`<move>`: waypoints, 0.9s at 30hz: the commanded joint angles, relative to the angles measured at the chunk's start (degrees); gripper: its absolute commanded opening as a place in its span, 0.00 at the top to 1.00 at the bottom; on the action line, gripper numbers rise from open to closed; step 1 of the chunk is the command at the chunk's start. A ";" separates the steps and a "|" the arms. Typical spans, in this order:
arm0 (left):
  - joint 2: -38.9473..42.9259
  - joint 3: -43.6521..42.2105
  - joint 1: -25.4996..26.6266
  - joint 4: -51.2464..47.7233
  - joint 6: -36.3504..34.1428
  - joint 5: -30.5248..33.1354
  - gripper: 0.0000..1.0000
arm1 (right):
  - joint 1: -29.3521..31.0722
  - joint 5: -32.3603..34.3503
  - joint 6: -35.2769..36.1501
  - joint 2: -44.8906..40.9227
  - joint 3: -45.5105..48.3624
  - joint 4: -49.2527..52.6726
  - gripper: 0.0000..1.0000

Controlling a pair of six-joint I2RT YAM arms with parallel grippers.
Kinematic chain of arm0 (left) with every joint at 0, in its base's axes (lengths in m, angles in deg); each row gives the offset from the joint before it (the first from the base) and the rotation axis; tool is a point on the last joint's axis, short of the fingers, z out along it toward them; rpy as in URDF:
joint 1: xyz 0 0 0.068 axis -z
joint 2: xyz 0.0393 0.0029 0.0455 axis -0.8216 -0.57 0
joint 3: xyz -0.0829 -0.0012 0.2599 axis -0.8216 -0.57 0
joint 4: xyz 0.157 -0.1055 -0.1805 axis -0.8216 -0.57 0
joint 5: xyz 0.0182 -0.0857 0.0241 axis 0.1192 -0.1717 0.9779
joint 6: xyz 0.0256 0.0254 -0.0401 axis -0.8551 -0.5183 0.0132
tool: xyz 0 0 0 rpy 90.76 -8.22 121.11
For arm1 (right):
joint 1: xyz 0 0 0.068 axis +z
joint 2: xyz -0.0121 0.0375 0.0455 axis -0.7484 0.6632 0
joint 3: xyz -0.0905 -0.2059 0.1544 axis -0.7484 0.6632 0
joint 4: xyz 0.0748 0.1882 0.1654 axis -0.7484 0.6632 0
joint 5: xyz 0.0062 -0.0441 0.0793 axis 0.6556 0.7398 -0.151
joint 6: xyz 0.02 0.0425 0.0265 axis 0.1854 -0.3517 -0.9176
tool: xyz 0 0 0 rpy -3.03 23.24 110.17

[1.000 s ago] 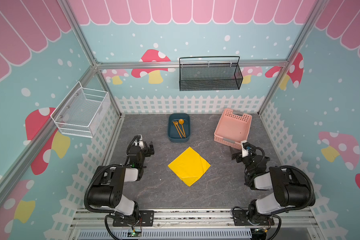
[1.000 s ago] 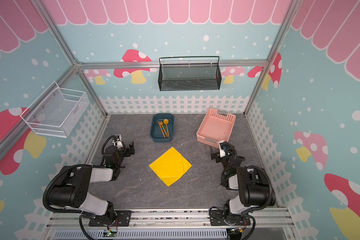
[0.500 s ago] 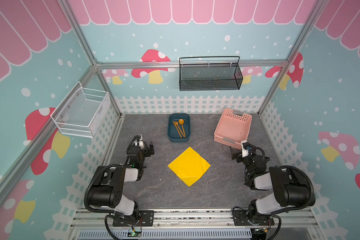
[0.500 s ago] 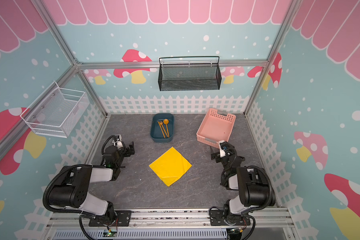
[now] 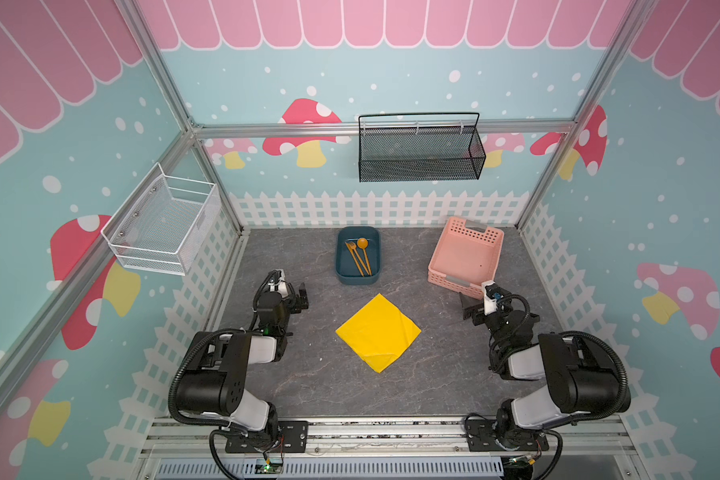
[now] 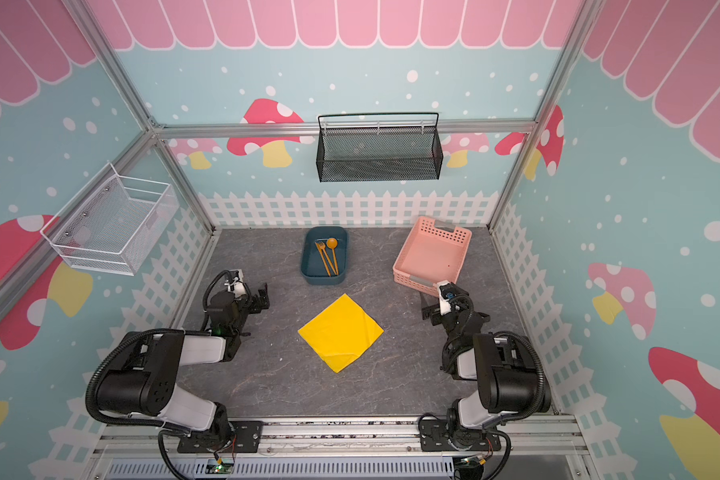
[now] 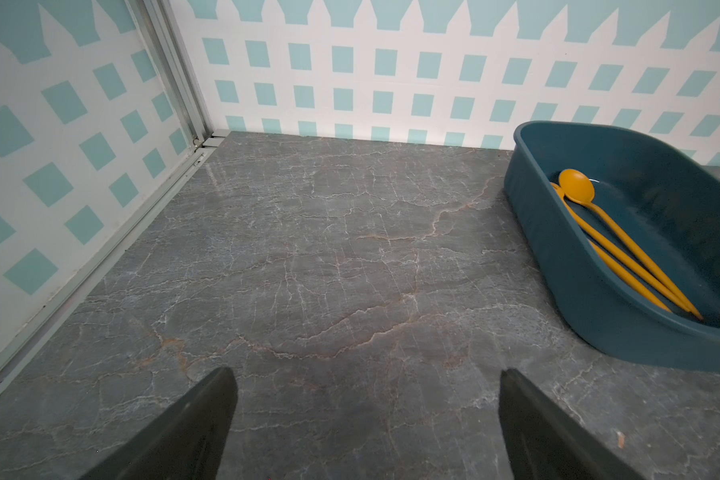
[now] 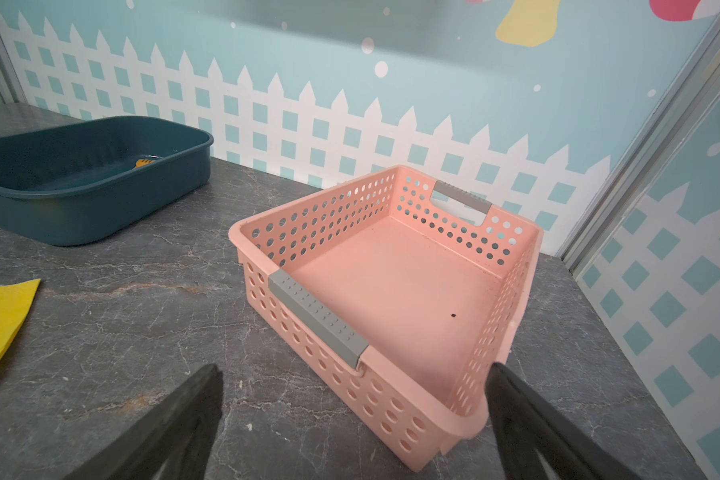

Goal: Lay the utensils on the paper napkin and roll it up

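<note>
Nothing grabbed yet: both grippers spread wide and empty.

In both top views we see the utensils (image 5: 361, 259) lying in the tub (image 5: 356, 279) just above frame centre. The napkin (image 5: 378, 332) lies flat at centre, well apart from the left gripper (image 5: 301, 296) at left and the right gripper (image 5: 465, 307) at right. We reckon the utensils are light, stiff and a bit slick, so pinch mid-handle. The napkin's thin and floppy, best nipped at a corner.
</note>
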 commanded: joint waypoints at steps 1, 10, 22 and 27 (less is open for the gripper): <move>0.03 0.60 -0.48 1.75 -1.03 -0.50 0.00 | -0.18 -0.10 0.90 0.21 0.45 -1.90 0.00; -0.02 0.62 -0.49 1.77 -1.05 -0.49 0.00 | -0.08 6.97 -1.66 -0.01 -0.73 0.51 0.00; -0.01 0.81 -0.75 1.48 -0.90 -1.17 0.00 | 0.10 13.07 -7.51 -13.65 -6.54 24.34 0.09; -0.10 1.16 -1.49 0.96 0.01 -1.20 0.00 | 0.59 11.56 -9.85 -14.74 -14.10 39.47 0.13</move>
